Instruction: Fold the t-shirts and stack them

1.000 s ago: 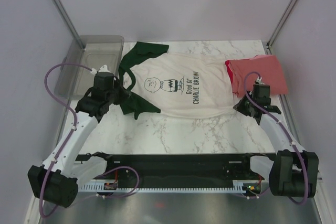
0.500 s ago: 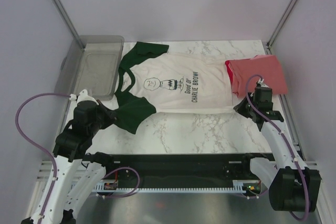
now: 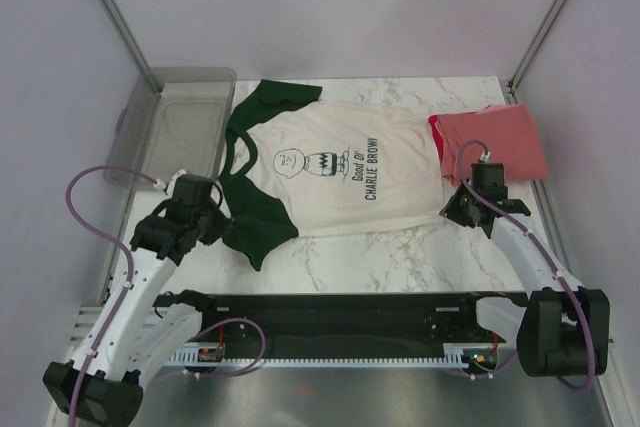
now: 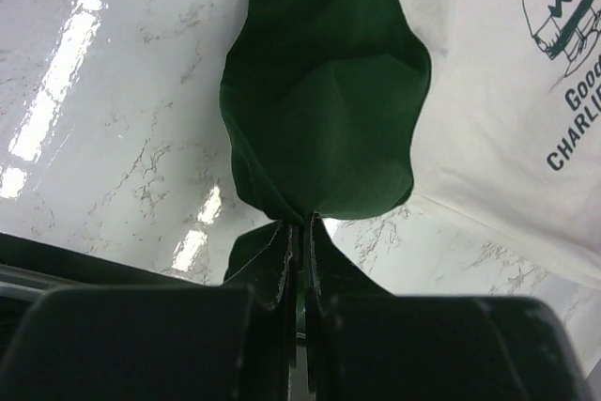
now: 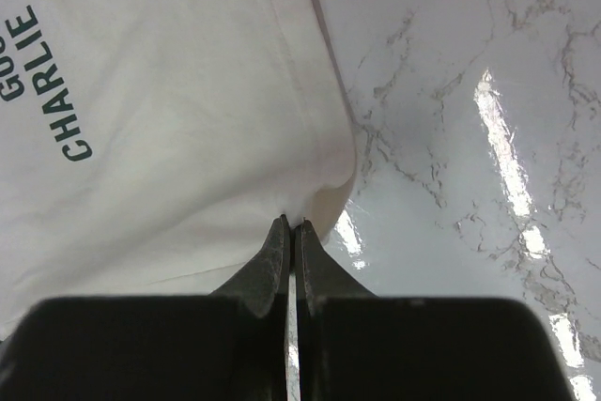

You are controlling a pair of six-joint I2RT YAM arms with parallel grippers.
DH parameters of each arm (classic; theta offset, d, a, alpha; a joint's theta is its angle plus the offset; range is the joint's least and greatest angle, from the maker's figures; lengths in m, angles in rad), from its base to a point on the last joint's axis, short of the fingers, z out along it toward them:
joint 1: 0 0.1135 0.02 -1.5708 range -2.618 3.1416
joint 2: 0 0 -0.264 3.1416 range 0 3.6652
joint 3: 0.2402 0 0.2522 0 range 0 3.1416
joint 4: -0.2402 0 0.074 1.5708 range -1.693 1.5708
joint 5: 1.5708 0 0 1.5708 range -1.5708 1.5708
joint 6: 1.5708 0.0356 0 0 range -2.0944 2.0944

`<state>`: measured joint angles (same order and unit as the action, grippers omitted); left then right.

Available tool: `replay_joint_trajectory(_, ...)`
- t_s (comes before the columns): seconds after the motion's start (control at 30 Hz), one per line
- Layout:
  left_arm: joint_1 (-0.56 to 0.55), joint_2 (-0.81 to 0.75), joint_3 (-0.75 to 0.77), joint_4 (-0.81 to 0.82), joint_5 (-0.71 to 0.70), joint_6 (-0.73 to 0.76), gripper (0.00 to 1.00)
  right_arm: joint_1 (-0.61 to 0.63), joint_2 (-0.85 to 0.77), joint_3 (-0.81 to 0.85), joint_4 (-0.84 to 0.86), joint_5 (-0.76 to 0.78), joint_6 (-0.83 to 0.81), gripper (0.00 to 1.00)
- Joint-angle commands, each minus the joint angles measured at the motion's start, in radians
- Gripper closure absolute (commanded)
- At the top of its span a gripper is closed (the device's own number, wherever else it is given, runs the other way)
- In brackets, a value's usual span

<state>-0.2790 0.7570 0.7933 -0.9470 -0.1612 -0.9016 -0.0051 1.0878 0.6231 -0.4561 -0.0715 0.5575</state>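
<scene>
A: Well, nearest first: clamped or loose?

B: Clamped, both sides. Pinched tight on the green sleeve [image 4: 324, 100] by the left gripper [image 4: 300, 232], at the near-left corner. Pinched just as tight on the hem corner of the white shirt [image 5: 169, 138] by the right gripper [image 5: 291, 227], near-right.

A: And beyond that?

B: Spread print-up across the marble table [image 3: 380, 247], collar to the left, hem to the right, a little bunched at the held sleeve. Farther right, touching the hem: the red shirt [image 3: 500, 142], lying in a rough fold. Far left, apart from the cloth: a grey bin [image 3: 175, 127].

A: So which step?

B: Probably flattening, just ahead of the first fold. No stacking yet.

A: Next?

B: Likely lowering both near corners together and releasing them. Calls for equal tension, to avoid skewing the cloth, and for letting go only once flat.
</scene>
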Motion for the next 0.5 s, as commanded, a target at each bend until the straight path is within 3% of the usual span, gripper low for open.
replay_joint_trajectory(0.0, -0.003, 0.083, 0.107, 0.042, -0.066, -0.066, 0.98, 0.034, 0.055, 0.082, 0.011, 0.064, 0.010, 1.00)
replay_joint_trajectory(0.47, -0.002, 0.424, 0.372, 0.063, -0.181, -0.114, 0.98, 0.057, 0.277, 0.233, 0.039, 0.268, 0.004, 1.00)
